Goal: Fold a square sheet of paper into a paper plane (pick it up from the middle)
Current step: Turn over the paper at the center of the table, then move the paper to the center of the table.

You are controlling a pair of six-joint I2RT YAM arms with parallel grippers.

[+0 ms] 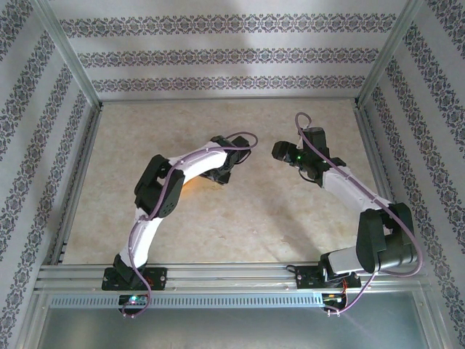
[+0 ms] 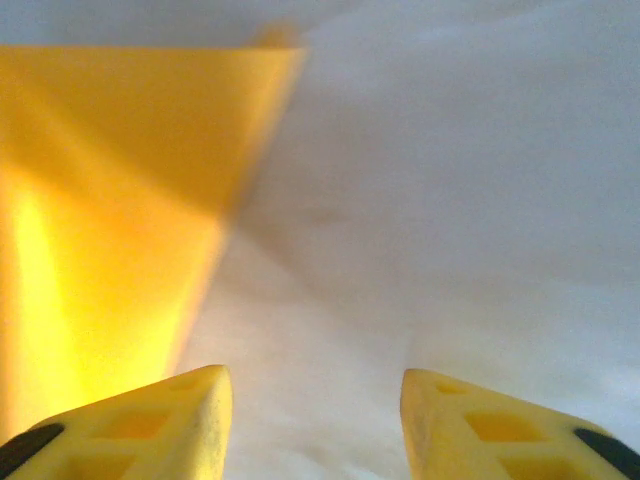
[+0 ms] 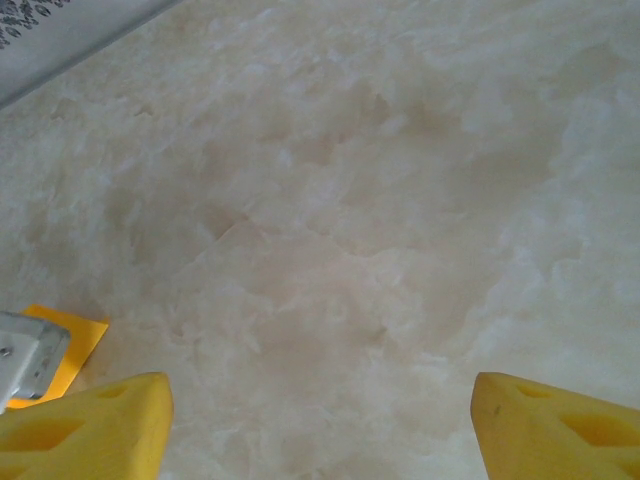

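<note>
The orange paper (image 2: pixel 100 200) lies flat near the middle of the counter (image 3: pixel 350 200), and its creasing is too blurred to say how far the folding has got. The left gripper (image 2: pixel 312 385) hangs low over the counter with its fingers apart and nothing between them; the paper sits just to its left, with a slanted edge running up past the left finger. The right gripper (image 3: pixel 320 390) is spread wide and empty over bare counter, with one corner of the paper peeking in at its lower left.

The step in hand looks like taking a fresh hold for the next fold. To do it well, the left gripper should slide over the slanted edge before closing, pinch only the top layer, and lift slowly. The right gripper can come down on the far corner to pin the paper so it does not skate
</note>
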